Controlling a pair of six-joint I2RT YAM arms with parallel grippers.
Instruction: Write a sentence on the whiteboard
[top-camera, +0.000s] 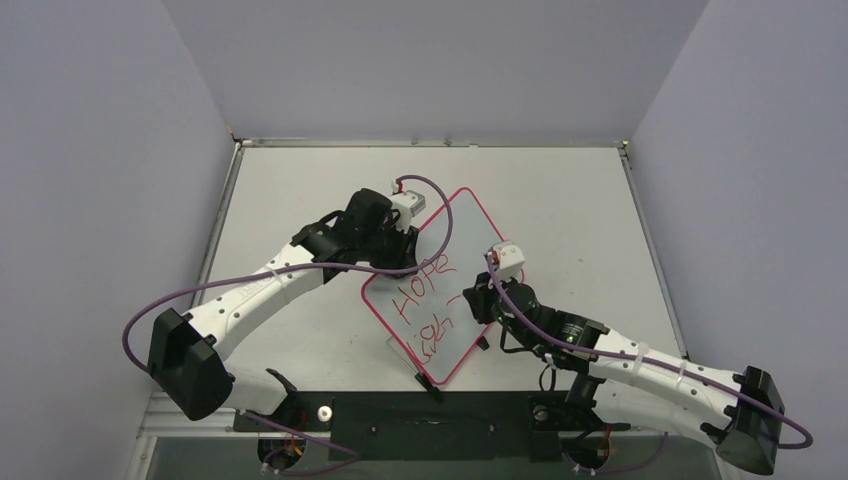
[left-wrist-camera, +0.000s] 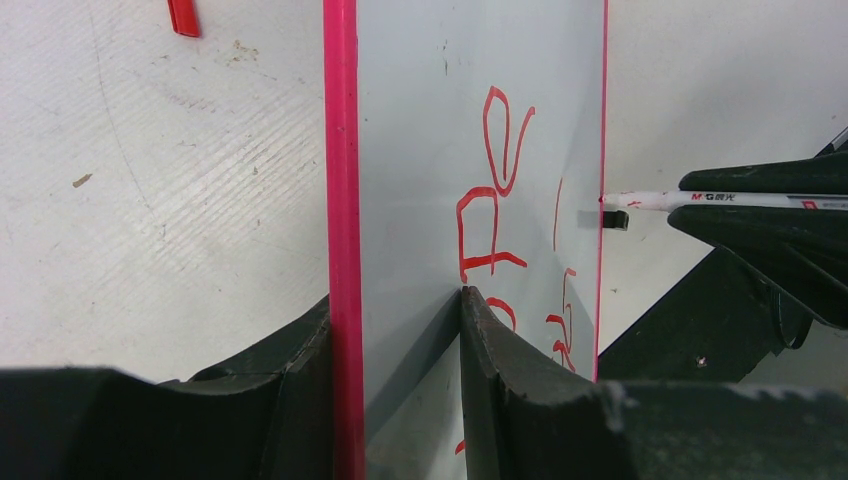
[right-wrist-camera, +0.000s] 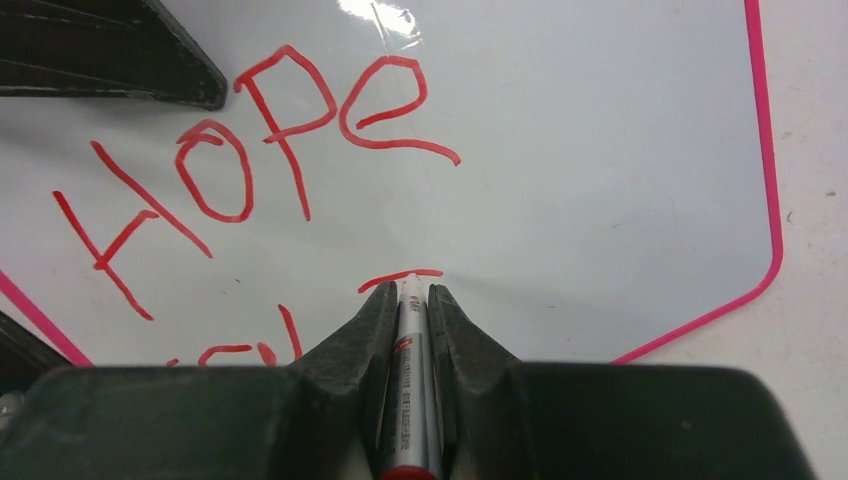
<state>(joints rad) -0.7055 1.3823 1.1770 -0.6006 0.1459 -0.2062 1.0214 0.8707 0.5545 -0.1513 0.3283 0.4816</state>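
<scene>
Whiteboard (top-camera: 462, 238) rim clamped in left claw (left-wrist-camera: 395, 300), right claw (right-wrist-camera: 410, 290) clamped on marker (right-wrist-camera: 408, 360), tip on board

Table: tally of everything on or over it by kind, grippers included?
Grippers: 2, the left gripper clamped on the board's edge, the right gripper shut on the marker
Whiteboard: 1
Marker: 1
Small red piece: 1
Small dark stick by the board's near corner: 1, too small to identify
Total: 6
</scene>
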